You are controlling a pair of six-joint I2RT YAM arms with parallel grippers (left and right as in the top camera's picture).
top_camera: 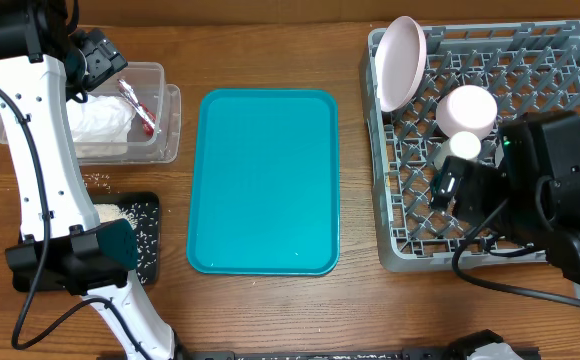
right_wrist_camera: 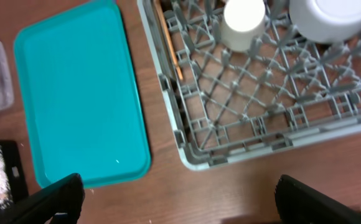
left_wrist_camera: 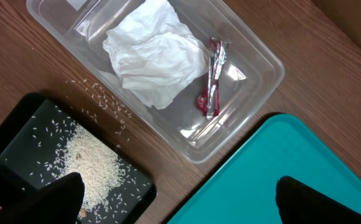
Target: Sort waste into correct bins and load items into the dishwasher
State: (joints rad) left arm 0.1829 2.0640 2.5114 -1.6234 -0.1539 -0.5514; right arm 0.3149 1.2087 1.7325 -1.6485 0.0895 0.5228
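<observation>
A crumpled white napkin (left_wrist_camera: 152,56) and a red-and-white wrapper (left_wrist_camera: 211,78) lie inside the clear tub (left_wrist_camera: 272,64). Rice crumbs (left_wrist_camera: 90,162) are heaped in the black tray (left_wrist_camera: 18,124). In the grey rack (top_camera: 400,240) a pale plate (top_camera: 402,62) stands on edge, beside an upturned pale bowl (top_camera: 467,110) and a white cup (top_camera: 464,146). My left gripper (left_wrist_camera: 177,186) hangs open and empty high over the tub's near side. My right gripper (right_wrist_camera: 179,183) is open and empty over the rack's front left corner (right_wrist_camera: 193,149).
The large teal tray (top_camera: 265,180) lies bare between the bins and the rack. A few rice grains (left_wrist_camera: 99,96) are scattered on the wood between tub and black tray. Thin wooden chopsticks (right_wrist_camera: 168,40) rest inside the rack's left side.
</observation>
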